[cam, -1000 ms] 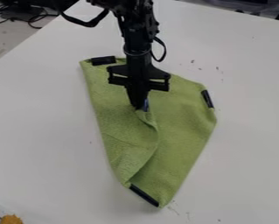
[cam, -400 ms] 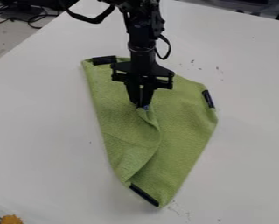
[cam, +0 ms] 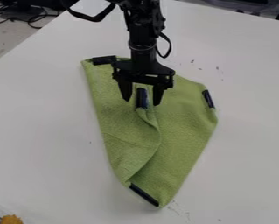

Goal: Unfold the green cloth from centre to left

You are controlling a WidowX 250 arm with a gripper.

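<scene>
While our pincer (cam: 142, 99) hangs with its fingers spread wide on either side of a dark strip (cam: 142, 98) near the middle of the green cloth (cam: 182, 127), we see the cloth lying partly folded on the white desk (cam: 42, 131), dark strips also at its corners.

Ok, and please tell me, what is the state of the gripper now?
Gripper: open, holding nothing, its fingers apart on either side of the dark strip at the folded corner of the green cloth.
</scene>
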